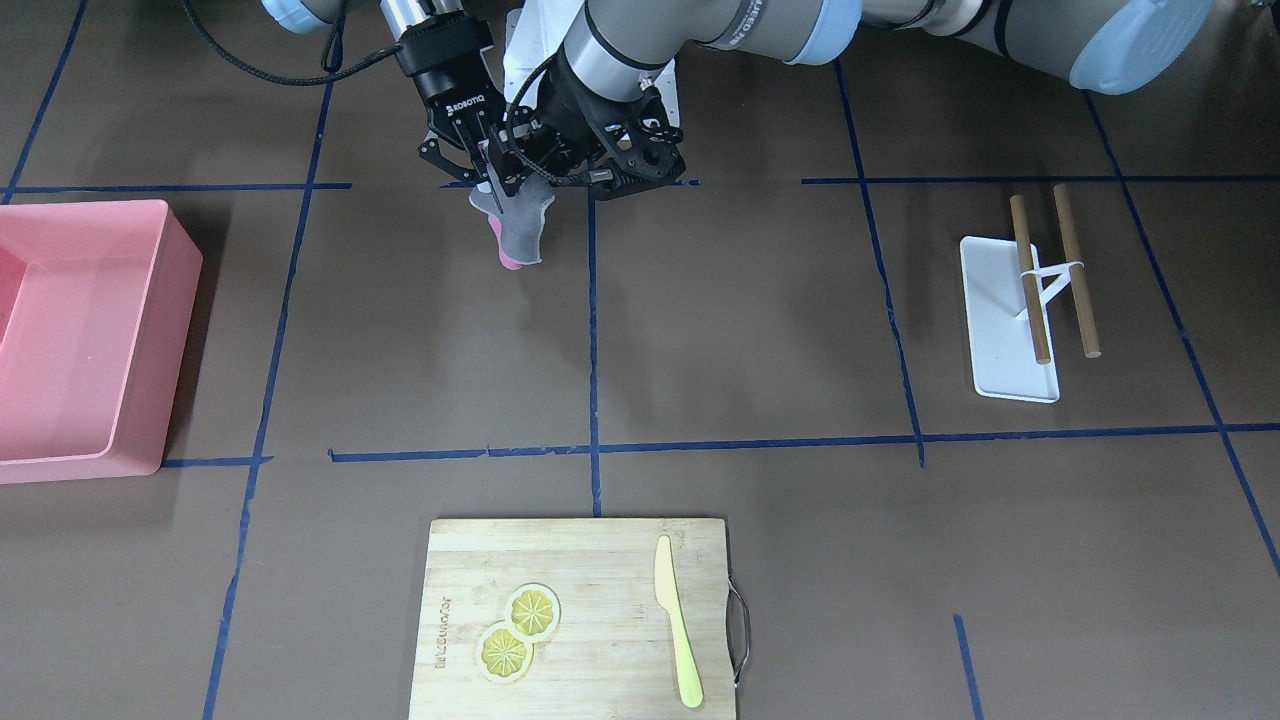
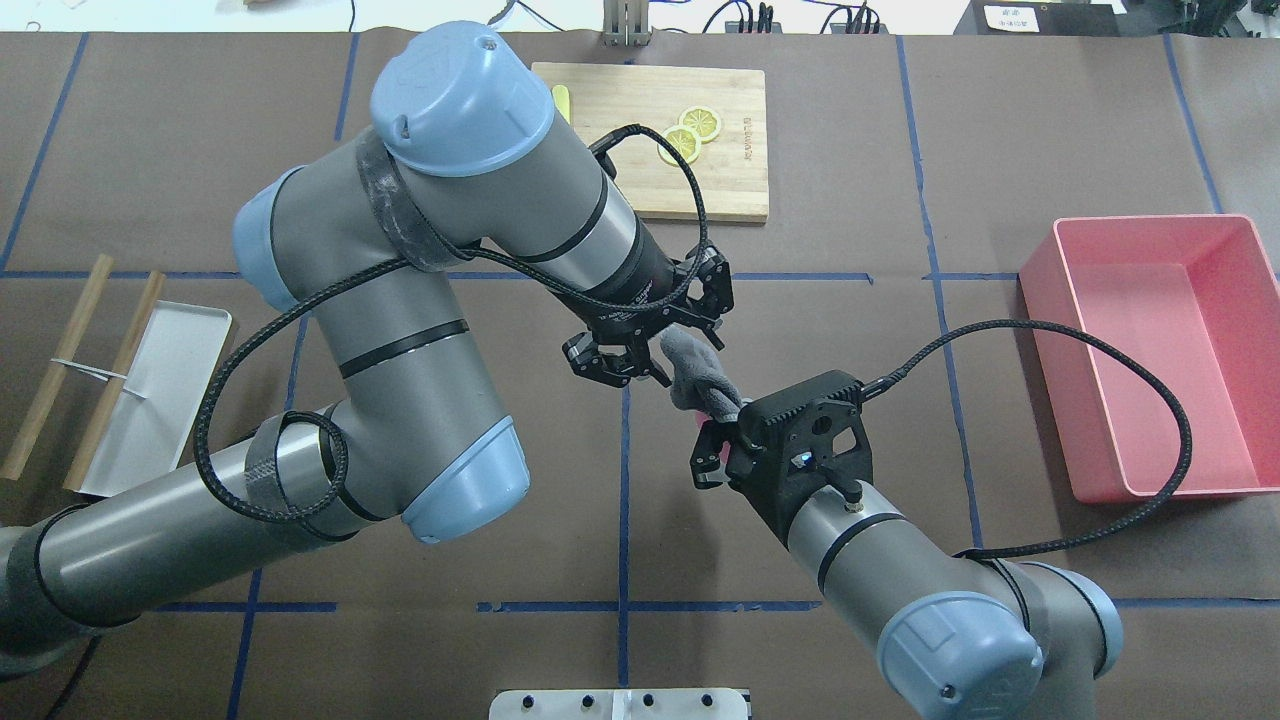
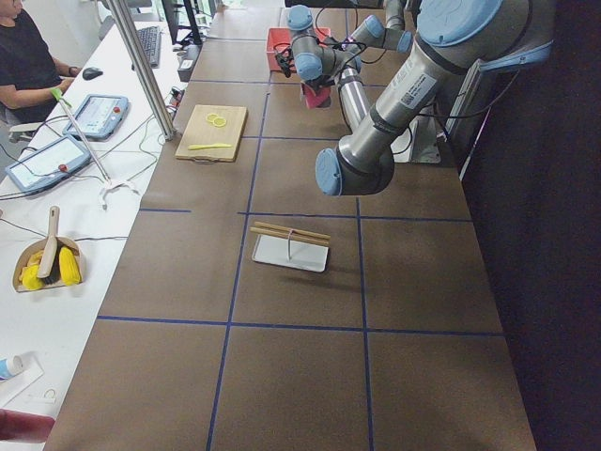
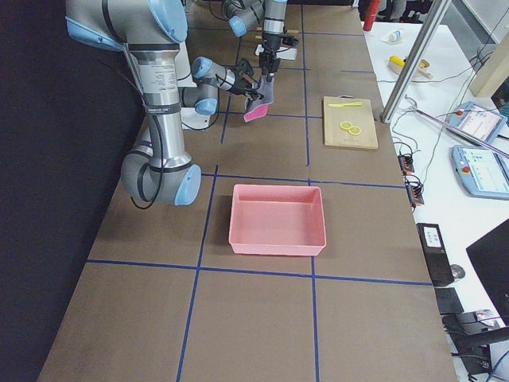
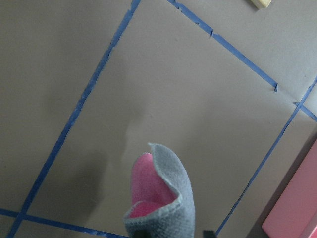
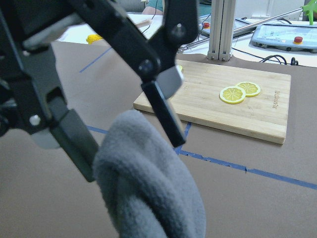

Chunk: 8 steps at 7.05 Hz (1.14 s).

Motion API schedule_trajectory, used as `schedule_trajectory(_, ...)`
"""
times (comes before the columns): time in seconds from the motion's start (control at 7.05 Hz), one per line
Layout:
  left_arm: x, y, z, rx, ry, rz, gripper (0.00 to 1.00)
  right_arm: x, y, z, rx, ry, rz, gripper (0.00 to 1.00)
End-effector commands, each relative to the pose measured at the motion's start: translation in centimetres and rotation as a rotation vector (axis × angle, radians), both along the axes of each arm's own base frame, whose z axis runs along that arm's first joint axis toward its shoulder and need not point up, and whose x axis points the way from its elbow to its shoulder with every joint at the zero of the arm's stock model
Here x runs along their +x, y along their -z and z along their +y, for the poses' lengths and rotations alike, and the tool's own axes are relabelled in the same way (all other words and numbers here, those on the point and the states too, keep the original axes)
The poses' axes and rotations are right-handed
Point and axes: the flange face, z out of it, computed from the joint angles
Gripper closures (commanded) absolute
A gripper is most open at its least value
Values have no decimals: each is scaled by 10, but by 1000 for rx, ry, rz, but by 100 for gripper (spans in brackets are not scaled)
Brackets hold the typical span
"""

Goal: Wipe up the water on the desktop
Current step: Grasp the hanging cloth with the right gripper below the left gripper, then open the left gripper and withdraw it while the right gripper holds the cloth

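Observation:
A grey cloth with a pink underside (image 1: 520,228) hangs above the dark-brown desktop (image 1: 740,330) near the robot's base. My right gripper (image 2: 718,432) is shut on the cloth's upper part. My left gripper (image 2: 678,352) is open. Its fingers (image 6: 159,101) stand on either side of the cloth's upper part (image 6: 148,193). The left wrist view shows the cloth's folded tip (image 5: 163,198) over bare desktop. I can make out no water on the desktop in any view.
A pink bin (image 1: 90,330) stands on my right side. A bamboo cutting board (image 1: 580,620) with two lemon slices and a yellow knife lies at the far edge. A white tray (image 1: 1005,330) with two wooden sticks lies on my left side.

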Motion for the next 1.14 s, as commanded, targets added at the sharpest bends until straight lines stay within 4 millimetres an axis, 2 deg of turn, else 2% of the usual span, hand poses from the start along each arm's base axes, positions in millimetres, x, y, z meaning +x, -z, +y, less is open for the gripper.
schedule_trajectory(0.0, -34, -10, -18, 80, 89, -6, 11, 0, -6, -1, -8, -2, 36, 97)
schedule_trajectory(0.14, -66, -35, -34, 110, 121, -24, 11, -2, -19, -1, -30, 10, 111, 100)
schedule_trajectory(0.28, -88, -62, -43, 147, 134, -52, 11, -5, -36, -3, -98, 70, 162, 100)
schedule_trajectory(0.43, -105, -78, -54, 180, 144, -72, 11, 4, -53, -17, -209, 73, 132, 100)
schedule_trajectory(0.57, -116, -100, -63, 209, 141, -105, 10, 22, -64, -46, -323, 100, 144, 100)
schedule_trajectory(0.71, -125, -113, -70, 228, 144, -124, 11, 41, -70, -74, -434, 150, 171, 100)
schedule_trajectory(0.85, -134, -119, -66, 231, 148, -126, 10, 57, -75, -92, -508, 178, 175, 100)
schedule_trajectory(0.99, -155, -139, -55, 224, 159, -137, 8, 75, -91, -107, -631, 228, 199, 100)
